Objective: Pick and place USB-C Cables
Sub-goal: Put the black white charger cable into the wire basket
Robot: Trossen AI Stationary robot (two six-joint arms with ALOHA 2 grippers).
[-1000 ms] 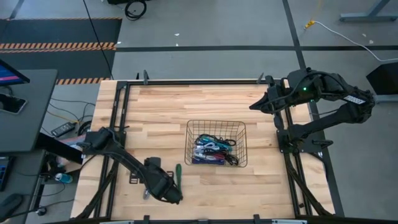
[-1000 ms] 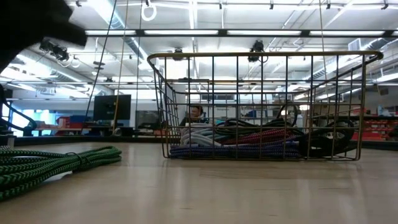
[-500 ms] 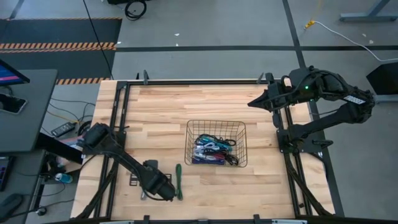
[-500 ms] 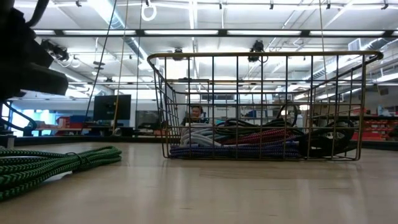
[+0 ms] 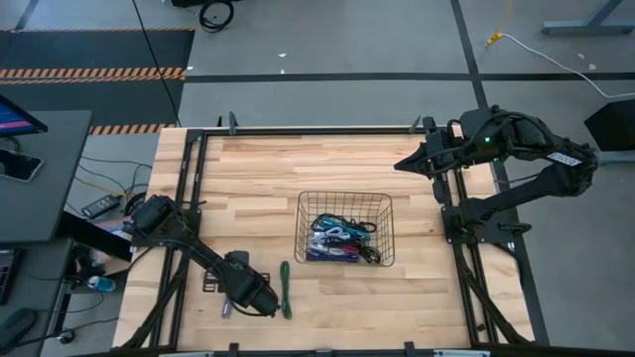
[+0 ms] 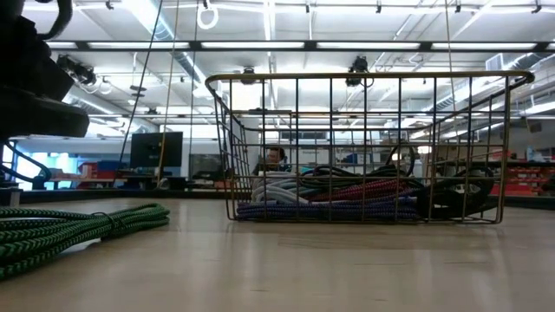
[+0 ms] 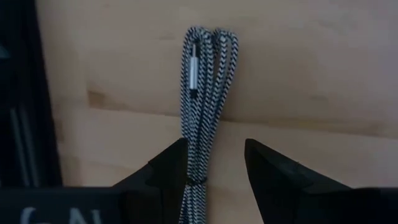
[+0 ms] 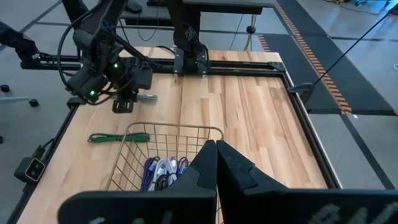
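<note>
Two USB-C cables lie loose on the tabletop's near left: a grey-and-white braided bundle [image 7: 202, 93] and a green one [image 5: 285, 289] just to its right. The left end effector [image 7: 214, 174] hovers over the braided bundle, fingers parted to either side of it and holding nothing. To do this well, I'd judge it should drop straight down so both fingers clear the strands, then close across the bundle's middle, near its tie (the loops could splay if caught at an end). Farther in, the one wire basket [image 5: 344, 229] holds the rest, tangled; I make out blue, red, white and black, but can't count them. The right end effector [image 8: 216, 163] waits at the far right, pinched shut and empty.
</note>
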